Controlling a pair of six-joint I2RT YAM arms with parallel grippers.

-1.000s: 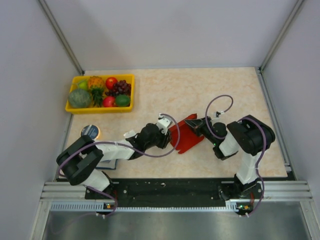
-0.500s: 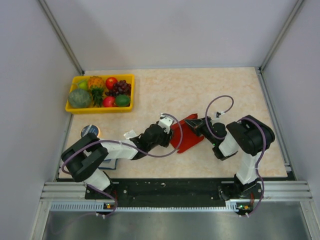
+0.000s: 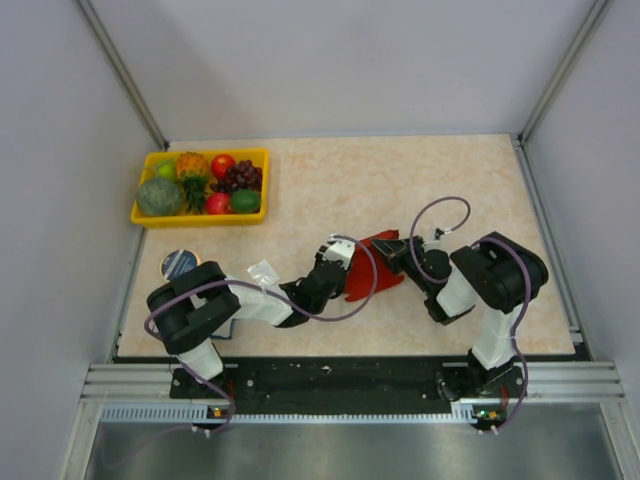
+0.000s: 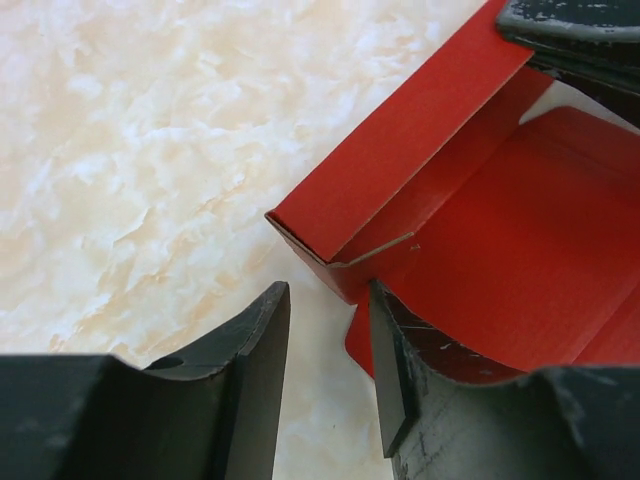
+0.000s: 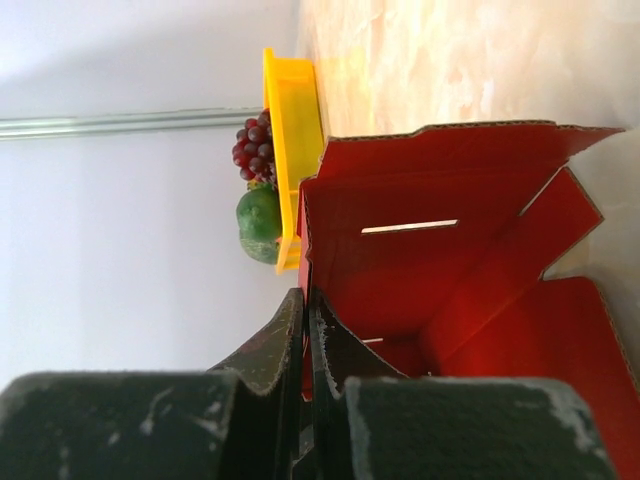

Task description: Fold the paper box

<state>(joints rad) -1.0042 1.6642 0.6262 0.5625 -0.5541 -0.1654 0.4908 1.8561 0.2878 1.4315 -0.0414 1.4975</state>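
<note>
Right claw is clenched on an upright wall of the paper box, apparently to anchor it on the surface between the arms. The left claw, released with jaws apart, sits at the box's near corner, probably ready to work a flap. From above, the left arm covers part of the box, and I cannot tell whether any tab is seated.

Left pincer agape, right pincer tight.
</note>
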